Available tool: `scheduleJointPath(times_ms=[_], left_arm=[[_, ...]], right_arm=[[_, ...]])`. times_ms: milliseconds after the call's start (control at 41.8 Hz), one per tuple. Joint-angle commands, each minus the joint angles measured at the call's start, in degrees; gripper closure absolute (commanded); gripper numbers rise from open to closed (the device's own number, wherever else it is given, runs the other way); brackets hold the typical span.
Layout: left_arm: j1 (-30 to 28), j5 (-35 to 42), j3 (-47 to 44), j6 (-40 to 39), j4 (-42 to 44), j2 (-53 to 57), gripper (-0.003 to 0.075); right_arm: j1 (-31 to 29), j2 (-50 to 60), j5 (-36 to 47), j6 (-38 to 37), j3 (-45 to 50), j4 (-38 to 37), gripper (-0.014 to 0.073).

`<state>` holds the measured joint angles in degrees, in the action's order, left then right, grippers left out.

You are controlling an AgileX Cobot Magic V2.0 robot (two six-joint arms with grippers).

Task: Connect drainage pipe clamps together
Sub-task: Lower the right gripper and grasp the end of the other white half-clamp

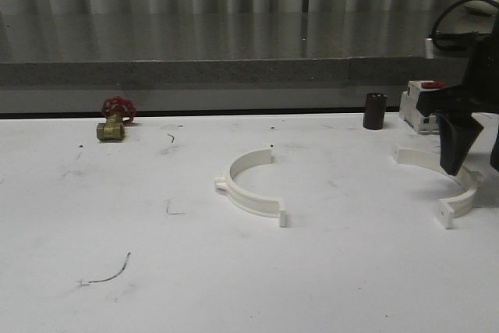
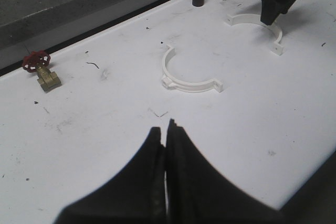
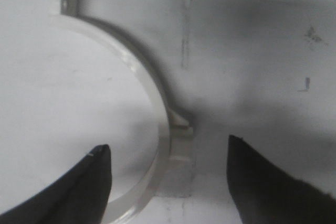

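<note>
Two white half-ring drainage pipe clamps lie flat and apart on the white table. One clamp [image 1: 238,189] [image 2: 189,84] sits mid-table with its opening toward the right rear. The other clamp [image 1: 466,196] [image 2: 244,18] [image 3: 164,129] lies at the right. My right gripper [image 1: 475,163] [image 3: 168,150] [image 2: 273,11] hangs open just above it, one finger on each side of the band at its mid-arc nub [image 3: 181,140], touching nothing. My left gripper [image 2: 167,127] is shut and empty, well short of the middle clamp.
A brass valve with a red handwheel [image 1: 115,120] stands at the back left. A dark cylinder [image 1: 375,111] and a white breaker with a red top [image 1: 421,103] stand at the back right. A wire scrap [image 1: 109,274] lies near the front. A grey ledge [image 1: 234,72] bounds the back.
</note>
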<state>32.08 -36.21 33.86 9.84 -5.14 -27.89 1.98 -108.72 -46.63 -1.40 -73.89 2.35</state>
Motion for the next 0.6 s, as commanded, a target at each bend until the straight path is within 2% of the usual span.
scheduleJointPath(times_ms=[0, 263, 575], left_arm=[[-0.03, 4.27, 1.56, -0.19, -0.68, -0.11, 0.0741], [-0.03, 4.27, 1.56, -0.19, -0.68, -0.11, 0.0741], [-0.03, 4.27, 1.56, -0.19, -0.68, -0.11, 0.0741]], right_arm=[[-1.06, 1.89, 1.50, -0.51, -2.02, -0.02, 0.0102], [-1.40, 0.24, 3.48, -0.86, -2.02, 3.31, 0.0117], [-1.40, -0.13, 1.87, -0.88, -2.02, 3.86, 0.0380]])
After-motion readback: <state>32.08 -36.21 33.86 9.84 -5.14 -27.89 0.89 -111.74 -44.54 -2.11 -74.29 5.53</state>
